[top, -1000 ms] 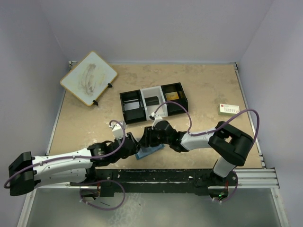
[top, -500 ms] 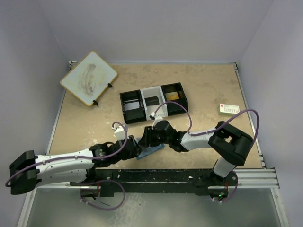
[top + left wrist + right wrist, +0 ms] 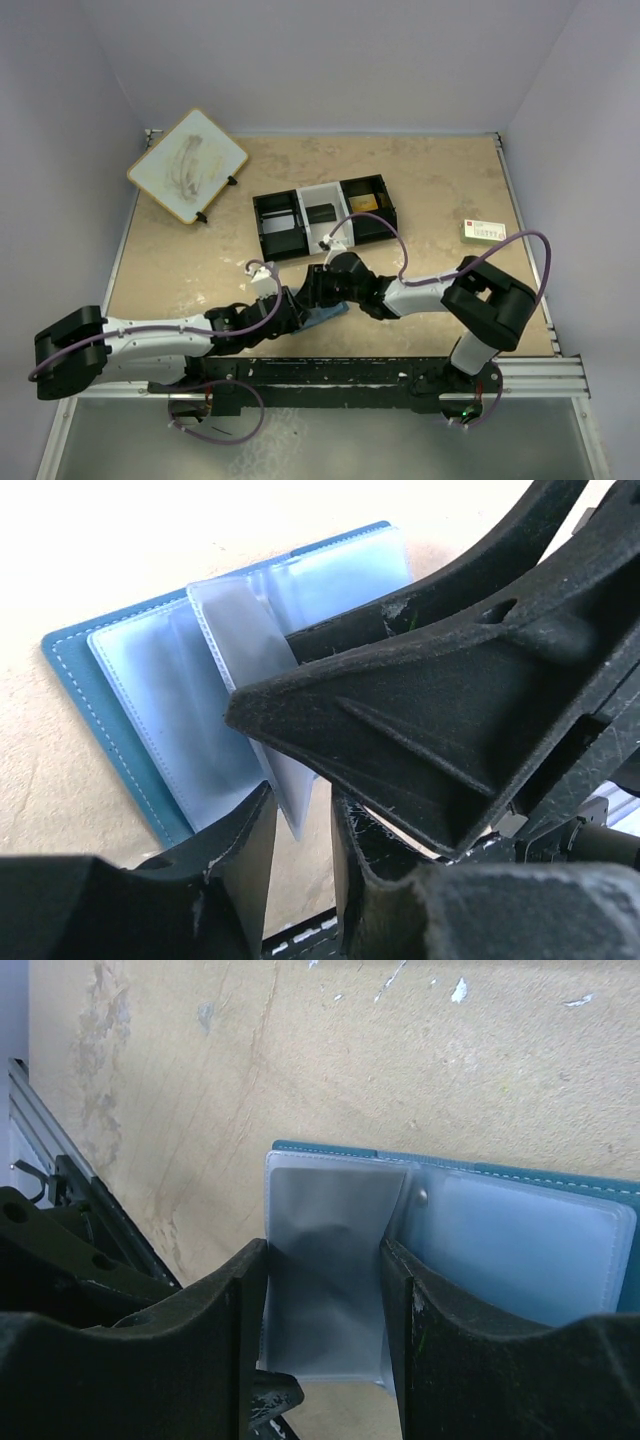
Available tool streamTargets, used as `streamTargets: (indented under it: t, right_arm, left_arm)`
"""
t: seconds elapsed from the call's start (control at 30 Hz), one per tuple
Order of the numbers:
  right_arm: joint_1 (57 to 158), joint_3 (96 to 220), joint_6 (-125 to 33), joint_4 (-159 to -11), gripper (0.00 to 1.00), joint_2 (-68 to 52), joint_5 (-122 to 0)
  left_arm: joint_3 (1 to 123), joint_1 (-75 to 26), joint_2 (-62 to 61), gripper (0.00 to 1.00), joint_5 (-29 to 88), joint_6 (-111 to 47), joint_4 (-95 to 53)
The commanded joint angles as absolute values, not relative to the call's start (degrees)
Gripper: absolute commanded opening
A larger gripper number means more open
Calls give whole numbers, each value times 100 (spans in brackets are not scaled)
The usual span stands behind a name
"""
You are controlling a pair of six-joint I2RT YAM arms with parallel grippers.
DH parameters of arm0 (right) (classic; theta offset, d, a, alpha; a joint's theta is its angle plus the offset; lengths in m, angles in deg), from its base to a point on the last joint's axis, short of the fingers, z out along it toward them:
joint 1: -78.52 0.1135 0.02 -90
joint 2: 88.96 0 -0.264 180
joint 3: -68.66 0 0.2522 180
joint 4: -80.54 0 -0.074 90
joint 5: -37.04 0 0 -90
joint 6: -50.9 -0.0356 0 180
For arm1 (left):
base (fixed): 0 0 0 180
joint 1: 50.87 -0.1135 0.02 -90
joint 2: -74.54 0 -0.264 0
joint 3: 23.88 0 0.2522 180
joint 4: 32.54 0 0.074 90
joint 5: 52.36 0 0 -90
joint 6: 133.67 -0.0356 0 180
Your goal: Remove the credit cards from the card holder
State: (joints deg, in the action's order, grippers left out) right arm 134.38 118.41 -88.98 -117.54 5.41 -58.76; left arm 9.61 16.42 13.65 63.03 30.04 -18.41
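Observation:
The blue card holder [image 3: 324, 318] lies open near the table's front edge, its pale plastic pockets [image 3: 190, 700] facing up. One clear sleeve [image 3: 250, 670] stands lifted off it. In the left wrist view my left gripper [image 3: 300, 815] has its jaws narrowly apart, and that sleeve's lower corner hangs in the gap. My right gripper [image 3: 318, 292] reaches in from the right. Its jaws are apart, one on each side of the greyish sleeve [image 3: 330, 1200], with fingertips [image 3: 245, 1280] over the sleeve's edges. No credit cards can be made out in the pockets.
A black-and-white three-compartment tray [image 3: 258, 225] sits behind the holder, with a dark card and a yellow item inside. A white card with green and red print [image 3: 484, 231] lies at the right. A white board [image 3: 187, 165] leans at the back left. The metal rail [image 3: 400, 372] runs just in front.
My left arm has slid right, up to the holder's left edge, and its jaws have narrowed around the sleeve corner. The right arm and the holder have stayed put.

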Motion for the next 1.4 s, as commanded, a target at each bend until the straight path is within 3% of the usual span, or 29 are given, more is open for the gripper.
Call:
streamTargets:
  t: [0.0,0.13,0.33,0.5,0.87,1.2,1.37]
  right_arm:
    - [13460,11732,-8909,-11538,51,231,-6033]
    - [13430,11752,-8838,-11318,60,-83,-5942]
    - [13306,11775,-8650,-10448,68,-765,-5370]
    - [13137,11649,-8604,-9781,71,-1446,-4804]
    - [12881,10767,-9008,-9167,77,-3159,-4312]
    - [12871,10113,-9475,-9417,78,-3715,-4725]
    - [12871,9846,-9722,-9939,75,-3804,-5138]
  left_arm:
    - [979,1654,1110,23,6388,2821,-2752]
    - [1030,1656,946,16,6337,2801,-2735]
    - [1213,1654,799,16,6347,2707,-2753]
    - [1522,1654,415,28,6215,2545,-2932]
    - [2308,1654,-486,42,6106,2252,-2934]
    - [2622,1612,154,66,6413,1774,-1980]
    - [2764,1466,198,68,6609,1693,-1503]
